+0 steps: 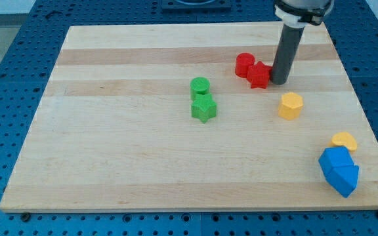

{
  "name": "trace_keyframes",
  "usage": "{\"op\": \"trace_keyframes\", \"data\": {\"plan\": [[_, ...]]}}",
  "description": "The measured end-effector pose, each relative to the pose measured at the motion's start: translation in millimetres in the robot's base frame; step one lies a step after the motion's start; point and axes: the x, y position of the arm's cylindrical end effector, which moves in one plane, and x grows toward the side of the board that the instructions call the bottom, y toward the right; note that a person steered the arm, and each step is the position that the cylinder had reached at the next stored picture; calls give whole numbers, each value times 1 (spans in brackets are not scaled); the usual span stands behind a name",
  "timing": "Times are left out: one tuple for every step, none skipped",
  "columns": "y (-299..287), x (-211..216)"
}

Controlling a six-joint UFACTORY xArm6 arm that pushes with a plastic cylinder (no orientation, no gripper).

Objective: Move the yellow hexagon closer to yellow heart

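Observation:
The yellow hexagon (pixel 291 105) lies right of the board's centre. The yellow heart (pixel 344 141) lies lower and further to the view's right, touching the top of two blue blocks (pixel 339 170). My tip (pixel 279 81) rests on the board just above and slightly left of the yellow hexagon, a small gap apart. The tip stands right beside the red star (pixel 259 75), touching or nearly touching its right side.
A red cylinder (pixel 244 64) sits against the red star's upper left. A green cylinder (pixel 200 86) and a green star (pixel 203 108) sit together near the board's centre. The wooden board (pixel 110 131) lies on a blue perforated table.

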Motion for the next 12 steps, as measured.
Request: {"op": "trace_keyframes", "data": {"plan": [[-6,43],[-6,51],[-6,56],[1,52],[5,50],[-30,49],[-55,54],[-71,64],[-52,79],[-46,79],[-35,79],[1,76]]}}
